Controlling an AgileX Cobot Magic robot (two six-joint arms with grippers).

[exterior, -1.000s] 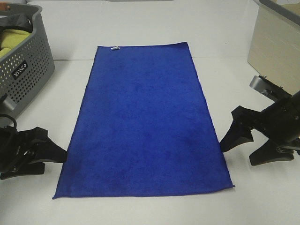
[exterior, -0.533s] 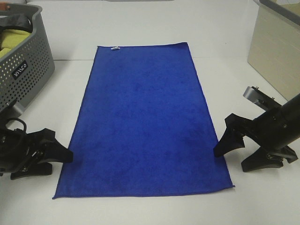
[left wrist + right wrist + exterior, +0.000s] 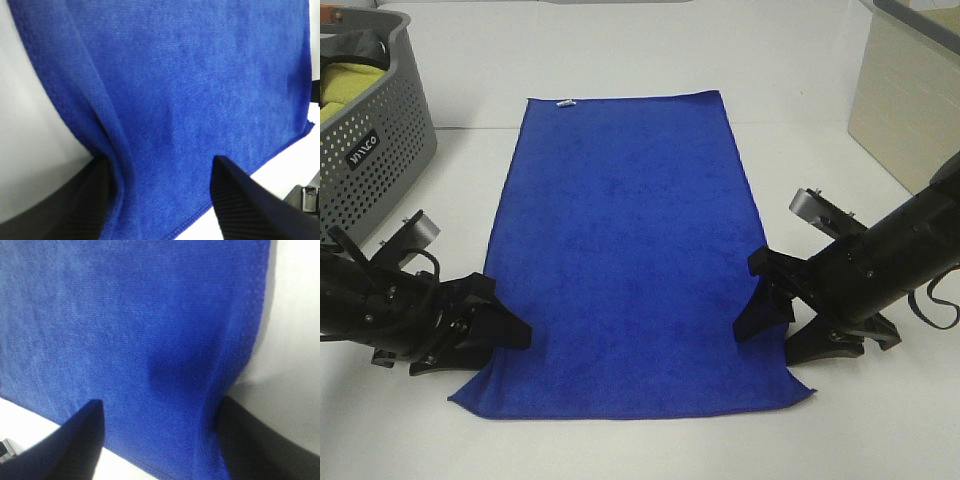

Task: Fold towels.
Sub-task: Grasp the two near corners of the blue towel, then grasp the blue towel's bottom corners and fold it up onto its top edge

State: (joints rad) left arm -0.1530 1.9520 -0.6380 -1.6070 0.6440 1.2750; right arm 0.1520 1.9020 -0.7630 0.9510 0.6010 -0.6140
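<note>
A blue towel (image 3: 630, 250) lies flat lengthwise on the white table (image 3: 800, 60), with a small white tag at its far left corner. My left gripper (image 3: 495, 340) is open at the towel's near left edge, its jaws straddling the cloth. In the left wrist view the towel (image 3: 190, 90) runs between the two black fingers (image 3: 235, 200) and bunches against one of them. My right gripper (image 3: 775, 320) is open at the near right edge. In the right wrist view the towel (image 3: 125, 315) lies between its fingers (image 3: 75, 445), its edge rumpled against one.
A grey perforated basket (image 3: 370, 150) holding yellow-green cloth stands at the far left. A beige box (image 3: 910, 100) stands at the far right. Bare white table lies just beyond the towel's near hem.
Both grippers have moved inward from the bare table onto the towel's side edges. The towel's near corners have been pushed inward, narrowing its near end.
</note>
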